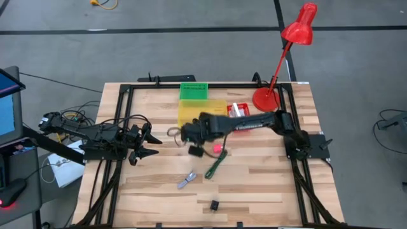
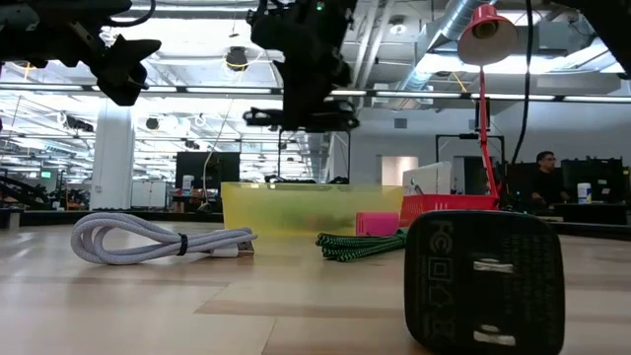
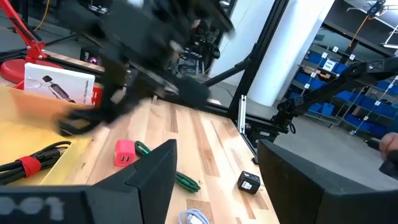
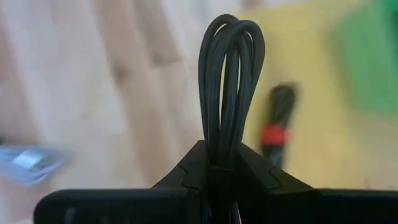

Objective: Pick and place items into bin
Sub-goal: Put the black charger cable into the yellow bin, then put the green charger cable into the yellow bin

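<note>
My right gripper is shut on a coiled black cable and hangs in the air just at the near side of the yellow bin. A black cable with a red tie lies inside that bin. On the table lie a pink piece, a green cord, a pale grey cable and a black charger. My left gripper waits open at the table's left side, pointing level toward the middle. My right gripper pinches the black cable's bundled strands between its two fingers, several strands at once. The bundle's looped end stands out beyond the fingertips. The fingers slant down, coming from the table's right. The cable is lifted clear of the table.
A green bin stands behind the yellow one. A red basket holding a white carded package stands to the yellow bin's right. A red desk lamp stands at the far right. Bare wood lies at the near left and near right.
</note>
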